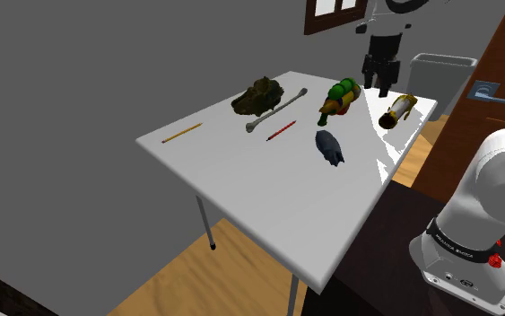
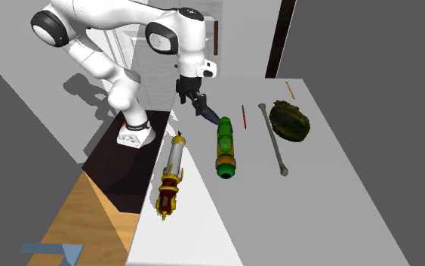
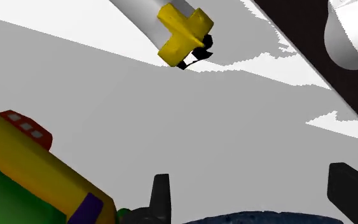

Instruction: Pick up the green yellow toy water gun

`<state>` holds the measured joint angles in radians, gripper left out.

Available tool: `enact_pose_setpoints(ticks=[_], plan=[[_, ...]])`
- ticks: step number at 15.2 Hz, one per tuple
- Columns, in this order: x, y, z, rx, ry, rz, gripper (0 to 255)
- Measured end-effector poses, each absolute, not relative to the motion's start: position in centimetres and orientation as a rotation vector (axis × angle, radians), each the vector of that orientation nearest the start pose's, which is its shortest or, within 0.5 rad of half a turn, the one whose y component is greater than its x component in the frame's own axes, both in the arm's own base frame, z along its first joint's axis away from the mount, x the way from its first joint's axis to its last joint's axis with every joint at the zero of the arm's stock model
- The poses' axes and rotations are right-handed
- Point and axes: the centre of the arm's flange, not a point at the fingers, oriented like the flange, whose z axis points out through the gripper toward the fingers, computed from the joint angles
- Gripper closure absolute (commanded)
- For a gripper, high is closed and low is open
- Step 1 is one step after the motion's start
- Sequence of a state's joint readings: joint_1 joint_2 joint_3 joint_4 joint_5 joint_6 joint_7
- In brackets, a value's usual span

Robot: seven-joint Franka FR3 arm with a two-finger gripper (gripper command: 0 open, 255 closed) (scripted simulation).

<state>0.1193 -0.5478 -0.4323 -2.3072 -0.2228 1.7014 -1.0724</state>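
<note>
on the white table (image 1: pixel 268 188), the green and yellow water gun (image 1: pixel 342 97) lies near the hovering gripper (image 1: pixel 380 87), its fingers (image 3: pixel 160 197) wide apart; seemingly light, rigid, slick plastic, best pinched across its narrow green barrel

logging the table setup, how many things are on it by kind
toy guns: 2, green yellow toy water gun, white yellow toy gun
thin sticks: 2, red stick, yellow stick
grey rod: 1
dark olive lump: 1
dark blue object: 1
total: 7
</note>
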Motion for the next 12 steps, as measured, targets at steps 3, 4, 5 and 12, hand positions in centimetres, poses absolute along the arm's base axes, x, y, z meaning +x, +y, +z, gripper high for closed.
enact_pose_setpoints(ticks=[3, 4, 5, 12], plan=[[38.9, -18.9, 51.7, -2.691, -1.488, 0.080, 0], [39.9, -19.7, 51.8, -2.652, -1.552, 0.069, 0], [40.9, -20.5, 51.6, -2.612, -1.614, 0.057, 0], [48.8, -24.3, 50.5, -2.302, -2.012, -0.018, 0]])
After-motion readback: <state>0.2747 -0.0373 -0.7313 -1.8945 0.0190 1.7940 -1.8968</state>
